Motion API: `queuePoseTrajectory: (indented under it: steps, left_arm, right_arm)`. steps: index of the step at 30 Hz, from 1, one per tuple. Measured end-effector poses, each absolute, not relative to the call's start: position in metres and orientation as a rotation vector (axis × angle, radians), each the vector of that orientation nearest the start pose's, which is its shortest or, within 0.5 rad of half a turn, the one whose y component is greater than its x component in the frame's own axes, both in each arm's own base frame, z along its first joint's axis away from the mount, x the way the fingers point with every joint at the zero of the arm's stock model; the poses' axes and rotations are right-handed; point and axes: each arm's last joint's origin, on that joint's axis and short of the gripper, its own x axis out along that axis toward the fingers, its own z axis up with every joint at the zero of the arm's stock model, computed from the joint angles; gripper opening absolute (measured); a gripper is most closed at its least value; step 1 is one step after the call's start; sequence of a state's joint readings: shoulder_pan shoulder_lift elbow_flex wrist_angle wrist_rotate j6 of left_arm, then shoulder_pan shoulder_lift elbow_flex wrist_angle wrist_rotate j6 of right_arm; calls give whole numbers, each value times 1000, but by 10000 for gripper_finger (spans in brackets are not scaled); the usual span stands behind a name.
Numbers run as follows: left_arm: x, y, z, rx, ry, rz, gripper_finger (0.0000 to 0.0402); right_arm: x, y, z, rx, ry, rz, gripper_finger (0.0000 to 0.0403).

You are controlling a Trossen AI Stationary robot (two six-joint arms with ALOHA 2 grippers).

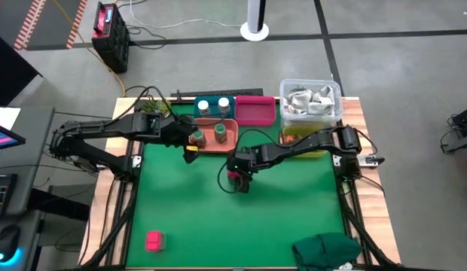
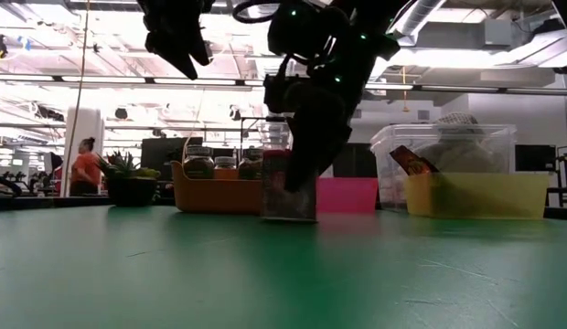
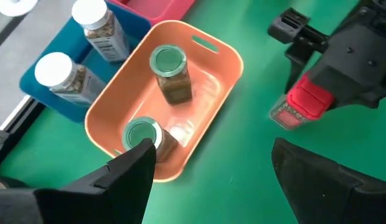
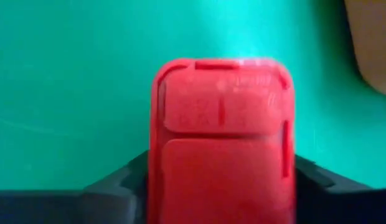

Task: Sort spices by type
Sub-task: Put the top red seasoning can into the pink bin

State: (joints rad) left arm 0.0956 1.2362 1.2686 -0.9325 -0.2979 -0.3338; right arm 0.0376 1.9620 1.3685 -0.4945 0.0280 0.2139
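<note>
My right gripper (image 1: 238,179) is mid-table, closing on a pink-red block with a clear body (image 2: 288,187). The second pink block (image 1: 154,241) lies near the table's near left corner. My left gripper (image 3: 211,186) hovers open above the near end of the orange tray (image 3: 211,56). Two dark green jars (image 3: 170,71) (image 3: 143,135) stand in that tray. Two white-capped jars (image 1: 203,106) (image 1: 224,105) stand in the blue tray. A brown-orange sachet (image 2: 411,163) leans in the yellow tray (image 2: 476,194). My right gripper is about to pinch the pink block by its red cap end (image 4: 221,118), one finger on each side, coming from above and slanting down from the table's right. The block stands upright below the fingers with its base (image 2: 288,216) at the mat; whether it rests there I cannot tell.
A pink tray (image 1: 254,111) sits right of the blue tray (image 1: 194,102). A clear bin of crumpled wrappers (image 1: 310,100) stands at the far right. A plant sprig (image 1: 151,107) is at the far left and a green cloth (image 1: 328,252) at the near right edge.
</note>
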Motion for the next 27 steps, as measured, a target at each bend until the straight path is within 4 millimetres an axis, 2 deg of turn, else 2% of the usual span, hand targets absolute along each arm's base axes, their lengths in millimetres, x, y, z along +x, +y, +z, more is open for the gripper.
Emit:
queuePoseTrajectory:
  steps: [2, 9, 12, 15, 17, 20, 22, 27]
  left_arm:
    - [234, 31, 346, -219, 822, 530, 306]
    - [231, 38, 347, -226, 791, 670, 306]
    - [229, 39, 345, -230, 813, 688, 306]
    - [228, 40, 345, -237, 819, 700, 306]
    - [229, 40, 345, -239, 809, 703, 306]
    - [229, 40, 345, -240, 805, 703, 306]
    - [230, 40, 346, -226, 794, 711, 306]
    - [235, 43, 352, -169, 688, 789, 306]
  right_arm:
    - [402, 12, 176, 198, 1081, -136, 225]
    - [408, -13, 201, 345, 1072, -260, 221]
    - [405, -17, 227, 340, 1123, -271, 221]
    - [398, -20, 267, 292, 1118, -239, 221]
    - [394, -26, 295, 274, 1056, -217, 221]
    - [385, -45, 328, 285, 935, -270, 221]
    - [379, -63, 339, 297, 875, -373, 221]
    - [376, -114, 334, 318, 800, -651, 225]
